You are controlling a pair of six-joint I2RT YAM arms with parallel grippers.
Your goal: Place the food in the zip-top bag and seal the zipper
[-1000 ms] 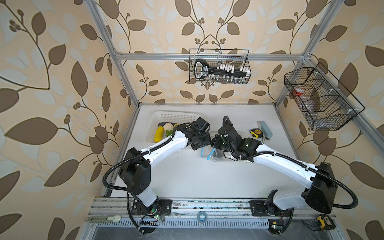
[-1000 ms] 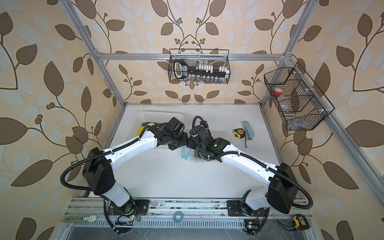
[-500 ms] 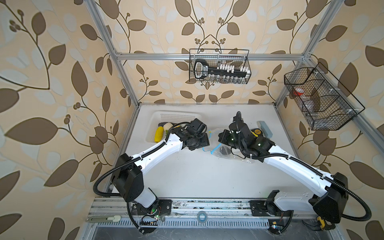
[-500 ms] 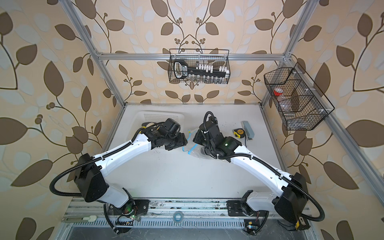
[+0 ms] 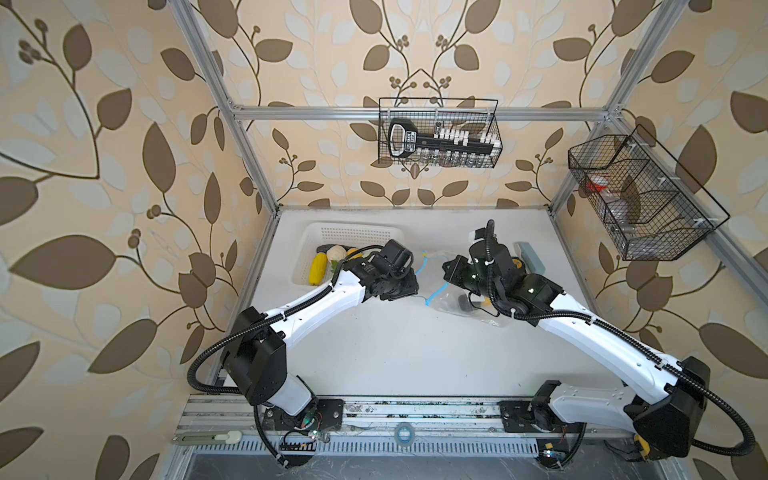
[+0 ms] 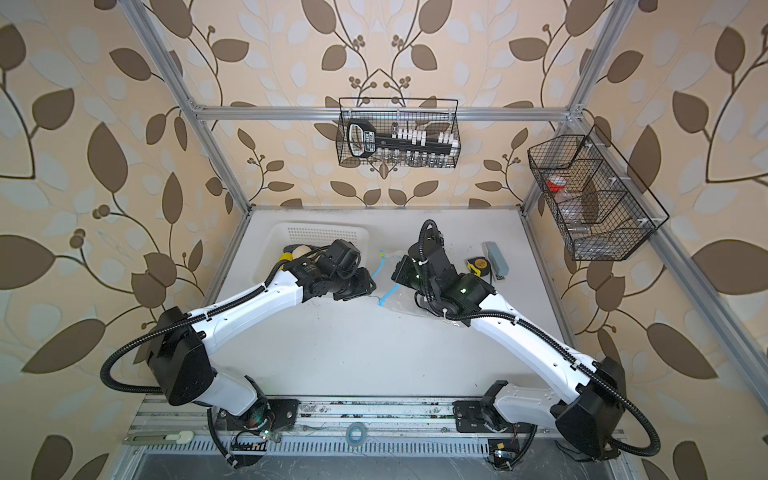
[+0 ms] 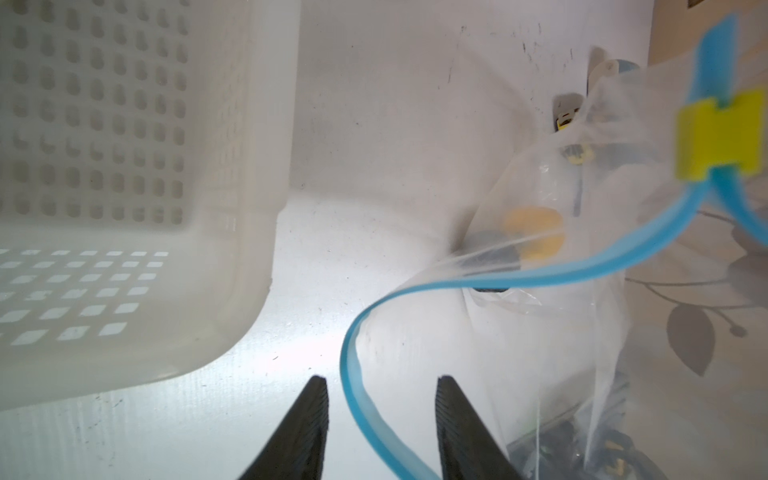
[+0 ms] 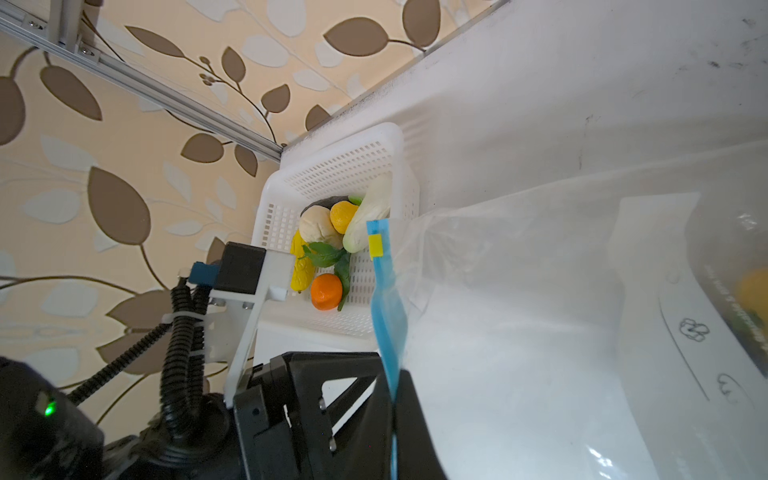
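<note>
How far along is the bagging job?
Little done: a yellow-and-dark item seems inside the clear crinkly zip-top bag. In hand: right gripper seemingly holds the bag; left gripper straddles its blue zipper strip. Left: most toy food in the white perforated basket, then sealing.

2 white arms point(image 5: 316, 303), black joints point(image 5: 257, 365), ribbed black cables point(image 5: 192, 368).

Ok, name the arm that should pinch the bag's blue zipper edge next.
Left. The left gripper, open, straddles the zipper; the right gripper is shut on the zip-top bag's edge.
</note>
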